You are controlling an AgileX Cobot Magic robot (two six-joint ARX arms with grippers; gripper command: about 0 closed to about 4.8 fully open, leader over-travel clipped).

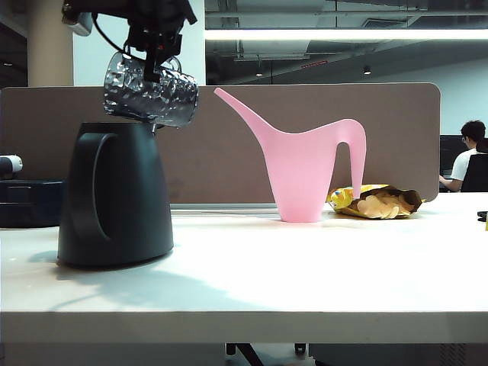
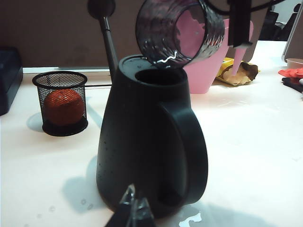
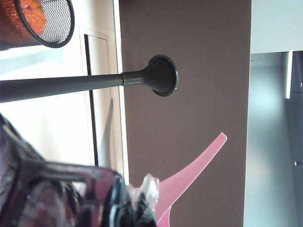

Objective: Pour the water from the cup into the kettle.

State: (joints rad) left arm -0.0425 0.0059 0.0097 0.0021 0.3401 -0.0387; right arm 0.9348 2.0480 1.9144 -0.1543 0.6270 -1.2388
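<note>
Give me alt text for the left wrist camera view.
A right claw tips a clear dimpled cup over the open top of a black kettle on a white table. The left claw sits shut, low before the kettle.

The white desk (image 1: 320, 267) carries the black kettle (image 1: 114, 194) at the left of the exterior view, the pink watering can (image 1: 305, 171) farther back, and an open chip bag (image 1: 377, 202) just beside the can. A black mesh cup (image 2: 60, 101) holding an orange ball (image 2: 63, 106) also stands on it, near the kettle.
</note>
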